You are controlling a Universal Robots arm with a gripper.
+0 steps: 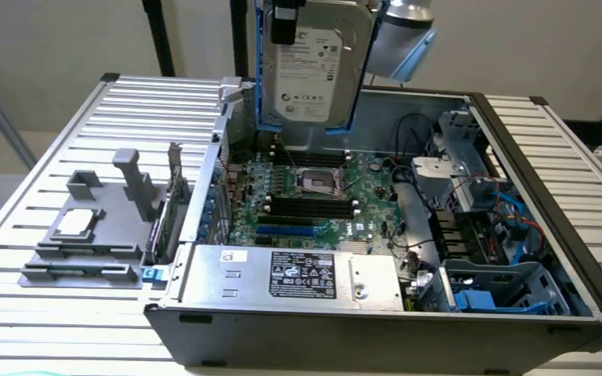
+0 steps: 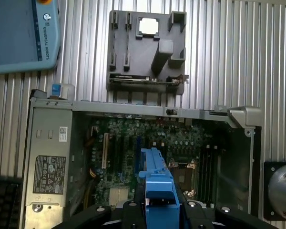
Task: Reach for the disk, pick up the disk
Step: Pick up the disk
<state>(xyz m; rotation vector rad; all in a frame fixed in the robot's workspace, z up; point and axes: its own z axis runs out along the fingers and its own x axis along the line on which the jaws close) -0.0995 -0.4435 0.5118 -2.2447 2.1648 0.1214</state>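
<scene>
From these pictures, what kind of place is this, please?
Probably a robotics lab bench for computer assembly: an open PC case lies on a slatted metal table, a grey parts fixture beside it, and the gripper holds the disk above.

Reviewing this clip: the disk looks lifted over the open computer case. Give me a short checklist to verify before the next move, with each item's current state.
1. Disk off the case: ok, it hangs upright above the open computer case.
2. Held by the gripper: ok, the blue rail sits between its fingers in the wrist view.
3. Blue rails on the disk: ok, visible along both side edges.
4. Disk free of the motherboard: ok, a gap shows below its lower edge.
5. Grip firmness: cannot tell.
6. CPU chip undisturbed: ok, it sits in the grey fixture beside the case.
</scene>
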